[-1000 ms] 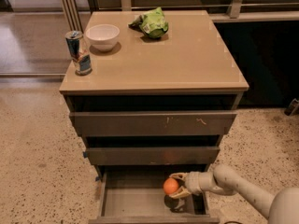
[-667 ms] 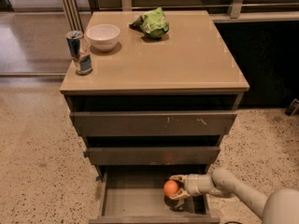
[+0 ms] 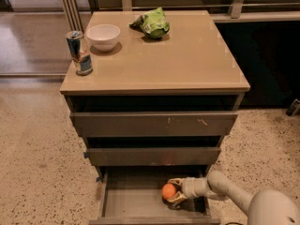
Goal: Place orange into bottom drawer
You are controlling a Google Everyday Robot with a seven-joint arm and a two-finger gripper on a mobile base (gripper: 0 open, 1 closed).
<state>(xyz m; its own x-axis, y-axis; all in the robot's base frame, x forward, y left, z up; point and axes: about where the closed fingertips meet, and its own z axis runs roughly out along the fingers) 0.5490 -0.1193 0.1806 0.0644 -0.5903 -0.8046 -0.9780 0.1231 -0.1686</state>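
1. Nearest the camera, the robot arm (image 3: 229, 197) reaches in from the lower right. The gripper (image 3: 174, 191) is inside the bottom drawer (image 3: 127, 201), at its right half.

2. The gripper's fingers are closed around the orange (image 3: 168, 191), one above it and one below. The orange is low inside the open drawer, at or just above the drawer floor. Contact with the floor cannot be confirmed.

3. Handling assessment of the orange:
- Light and firm, with slight give in the peel. Moderate grip force should suffice.
- Smooth and round. It is likely to roll when released, so release it close to the drawer floor.
- Best hold is across its widest part, as the fingers now appear to sit.

4. Change over the last second: the orange and gripper have moved lower and a little to the left, deeper into the drawer. The forearm has dropped with them. Nothing else has shifted.

5. Above the open drawer, the middle drawer (image 3: 152, 156) and the top drawer (image 3: 140, 124) are pushed in. The top one shows scuffs on its front.

6. On the cabinet top (image 3: 192, 60), a can (image 3: 80, 52) stands at the front left. A white bowl (image 3: 103, 35) sits just behind it, and a green bag (image 3: 153, 23) lies near the back edge.
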